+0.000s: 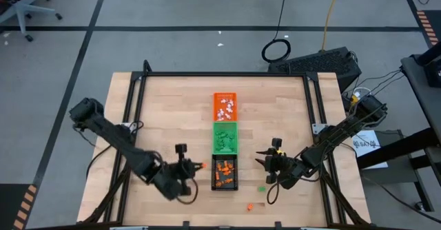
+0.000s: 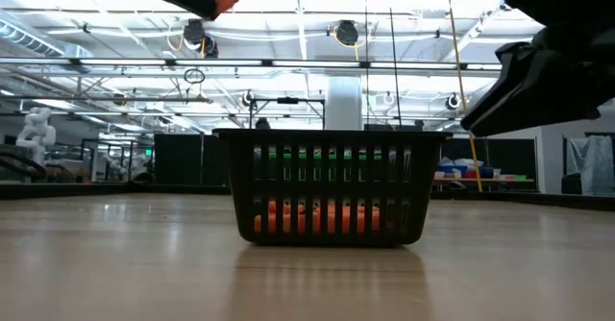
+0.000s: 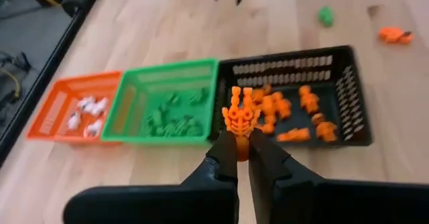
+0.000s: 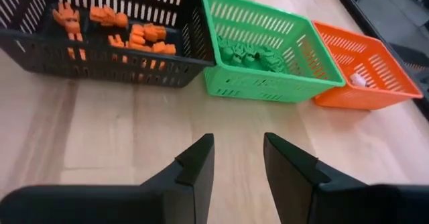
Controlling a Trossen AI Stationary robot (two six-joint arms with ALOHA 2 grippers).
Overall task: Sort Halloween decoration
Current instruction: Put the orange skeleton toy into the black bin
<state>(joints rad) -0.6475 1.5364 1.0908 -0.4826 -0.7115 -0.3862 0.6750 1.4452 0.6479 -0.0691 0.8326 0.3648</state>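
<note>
We are pinching a tiny orange skeleton trinket (image 3: 240, 117) in our left gripper (image 3: 242, 150), just beside the black tray (image 3: 348, 83) of orange pieces. Our right gripper (image 4: 238, 158) is hanging empty, fingers apart, beside it.

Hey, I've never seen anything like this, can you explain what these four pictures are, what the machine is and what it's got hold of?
It is a robot with two dark arms at a wooden table, sorting tiny Halloween trinkets by colour. One picture looks down from above, one looks level across the tabletop, and two come from cameras on the arms' wrists. Three small trays sit in a row: the orange tray holds white pieces, the green tray green ones, the black tray orange ones. The left gripper is shut on an orange trinket, held beside the black tray. The right gripper waits open and empty on the tray's other side. A loose green piece and orange piece lie on the table.
</note>
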